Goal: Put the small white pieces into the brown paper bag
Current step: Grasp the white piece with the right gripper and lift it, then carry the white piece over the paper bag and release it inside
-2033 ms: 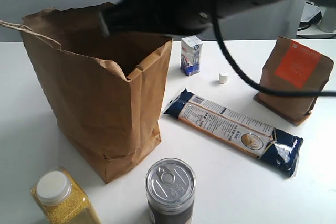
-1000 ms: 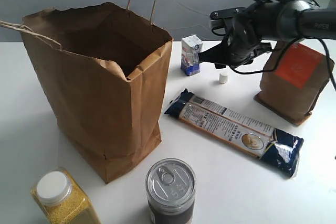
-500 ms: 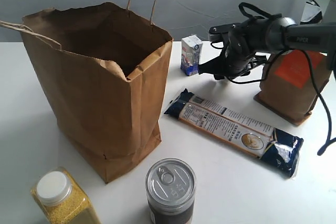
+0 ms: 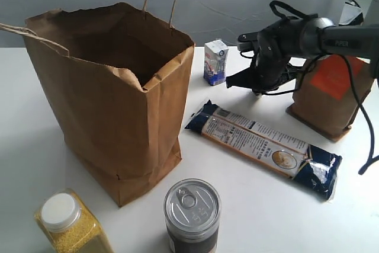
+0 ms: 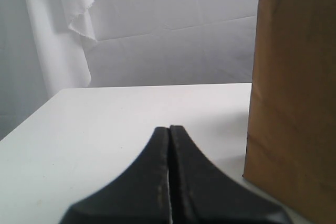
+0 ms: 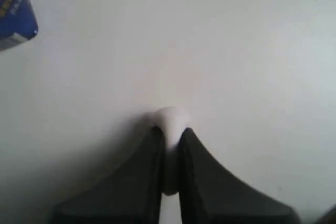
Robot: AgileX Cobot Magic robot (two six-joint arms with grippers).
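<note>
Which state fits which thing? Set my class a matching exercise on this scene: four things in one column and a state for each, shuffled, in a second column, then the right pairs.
Column one
1. brown paper bag
2. small white piece
3. left gripper
4. tin can

Column two
A. shut, holding nothing
B. standing upright, ring-pull lid on top
C. standing upright, mouth open
D. pinched at the tips of the right gripper

Pairs: 1-C, 2-D, 3-A, 4-B
</note>
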